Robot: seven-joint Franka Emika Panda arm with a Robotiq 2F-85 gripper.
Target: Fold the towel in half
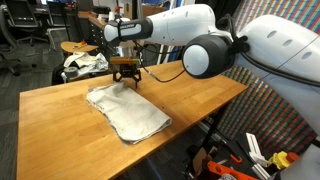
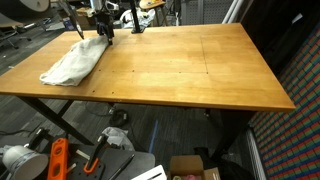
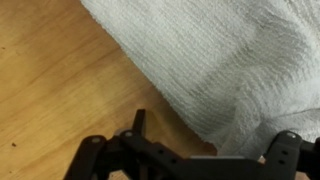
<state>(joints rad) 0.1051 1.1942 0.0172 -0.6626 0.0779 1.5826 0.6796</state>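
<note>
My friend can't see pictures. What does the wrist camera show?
A white towel lies rumpled on a wooden table, filling the top right. The robot's black gripper pokes in from the bottom, open, over the towel's edge.

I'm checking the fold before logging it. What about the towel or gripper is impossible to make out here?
Wrist view: the towel is cut off by the top and right edges.
Exterior view: whether the gripper touches it, too small.
Both exterior views: layer count, too small.
</note>
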